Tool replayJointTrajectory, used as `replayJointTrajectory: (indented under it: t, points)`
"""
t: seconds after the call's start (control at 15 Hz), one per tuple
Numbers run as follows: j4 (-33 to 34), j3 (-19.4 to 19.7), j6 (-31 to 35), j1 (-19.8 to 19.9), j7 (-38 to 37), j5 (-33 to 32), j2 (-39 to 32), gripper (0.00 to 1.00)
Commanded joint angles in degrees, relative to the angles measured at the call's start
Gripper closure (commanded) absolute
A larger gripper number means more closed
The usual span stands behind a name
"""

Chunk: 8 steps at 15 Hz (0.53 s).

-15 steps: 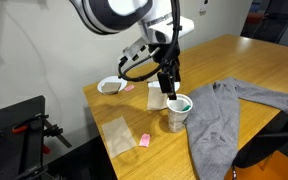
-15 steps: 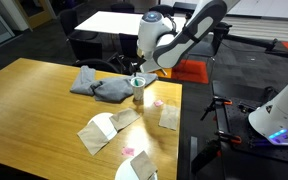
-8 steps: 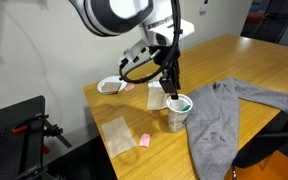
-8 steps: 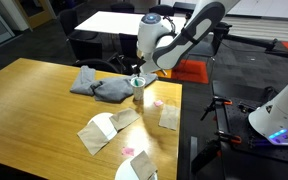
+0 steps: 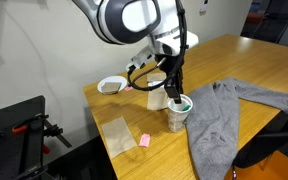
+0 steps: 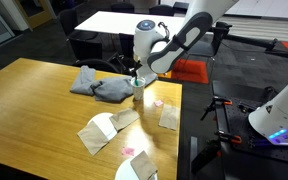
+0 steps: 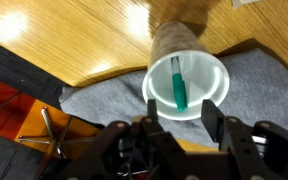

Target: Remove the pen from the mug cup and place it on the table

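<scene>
A crumpled grey cloth (image 5: 234,112) lies spread wide. Well apart from the cloth sits a shallow white bowl (image 5: 110,86), and a pale paper sheet (image 5: 154,100) lies between the two. A second, tan sheet (image 5: 117,133) lies farther from the cloth, with a small pink block (image 5: 144,140) just beside it on the cloth's side.

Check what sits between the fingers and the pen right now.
Nothing but air. In the wrist view the fingers are spread open above the mug cup, and the pen leans uncovered inside its open mouth.
</scene>
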State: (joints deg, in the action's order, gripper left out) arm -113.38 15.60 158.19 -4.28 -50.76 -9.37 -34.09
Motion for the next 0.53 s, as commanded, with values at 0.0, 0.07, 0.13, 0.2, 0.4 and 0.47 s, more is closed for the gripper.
replayJointTrajectory:
  t: [0.0,0.07,0.13,0.2,0.4,0.47]
  points:
    - [3.84,0.03,-0.43,-0.03,1.86,2.37,-3.3,0.63]
    - [4.48,0.08,-0.53,-0.07,1.88,2.65,-3.9,0.71]
    - [4.99,0.1,-0.59,-0.09,1.94,2.95,-4.43,0.71]
    - [5.55,0.16,-0.67,-0.14,1.96,3.2,-4.94,0.68]
    - [7.16,0.29,-1.05,-0.25,1.97,3.7,-6.4,0.68]
    - [7.63,0.27,-1.17,-0.23,2.03,3.77,-6.81,0.67]
